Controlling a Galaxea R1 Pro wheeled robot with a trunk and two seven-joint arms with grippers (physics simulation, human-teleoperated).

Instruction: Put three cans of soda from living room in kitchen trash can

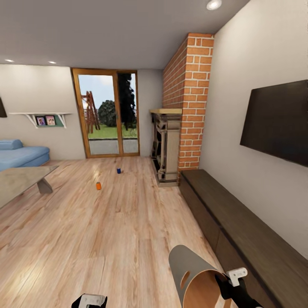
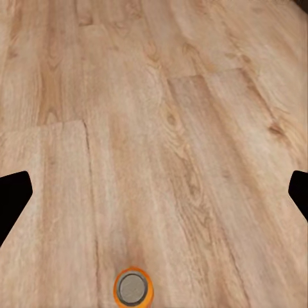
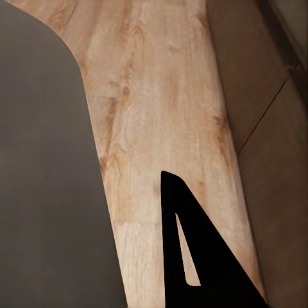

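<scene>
Two cans of soda stand far off on the living room's wood floor: an orange one (image 1: pixel 98 185) and a dark blue one (image 1: pixel 119 170) nearer the glass doors. Another orange can (image 2: pixel 133 287) stands upright on the planks in the left wrist view, seen from above, below my open left gripper (image 2: pixel 154 192) and apart from its fingers. That gripper (image 1: pixel 92 300) sits at the head view's lower edge. My right gripper (image 1: pixel 231 282) is shut on the rim of the grey trash can (image 1: pixel 188 269), which is tilted with its brown inside showing. Its grey wall (image 3: pixel 45 179) lies beside one black finger (image 3: pixel 199 256).
A long dark low cabinet (image 1: pixel 248 231) runs along the right wall under the wall TV (image 1: pixel 278 122). The fireplace (image 1: pixel 166 145) and brick chimney (image 1: pixel 188 98) stand ahead. A glass coffee table (image 1: pixel 21 182) and blue sofa (image 1: pixel 21 155) are at the left.
</scene>
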